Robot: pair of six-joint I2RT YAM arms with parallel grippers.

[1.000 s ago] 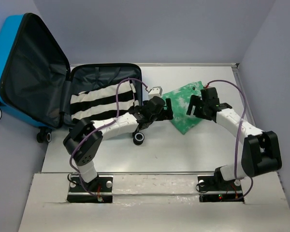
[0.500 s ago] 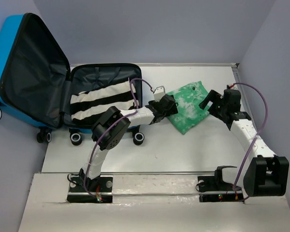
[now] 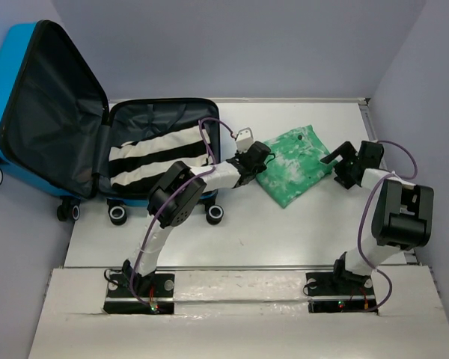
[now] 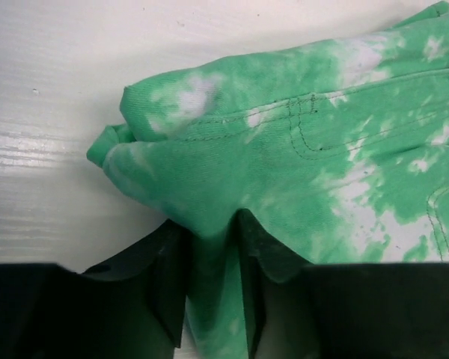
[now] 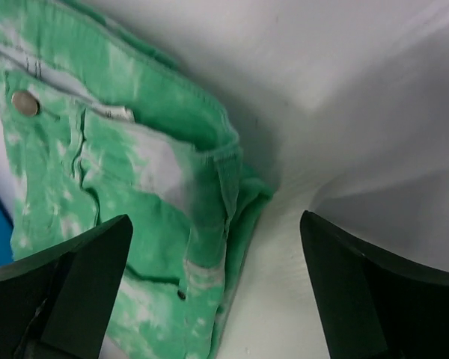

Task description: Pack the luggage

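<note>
Past the bare near part of the table [image 3: 284, 232], the left gripper [image 4: 209, 254] is found at the left-hand corner of the green trousers [image 3: 293, 164], and a fold of the cloth is pinched between its fingers [image 4: 170, 284]. The right gripper [image 3: 340, 160] is held just beside the opposite, right-hand edge of the trousers, with its jaws spread wide and nothing between them. The trousers are folded into a flat bundle, laid aslant to the table's edges, and so are set between the two tools. Farther off, at the far-left corner, the luggage [image 3: 56, 112] is laid open: one half is flat on the table with a striped cloth [image 3: 157, 158] already in it, and the lid is stood up at the left, partly past the table's edge. The coming move is judged to turn on one relation. The open half lies to the left of the pinched corner and near it, so a leftward carry is called for. The left arm is much the nearer of the two, while the right arm is well apart from the luggage, with the trousers in between.
</note>
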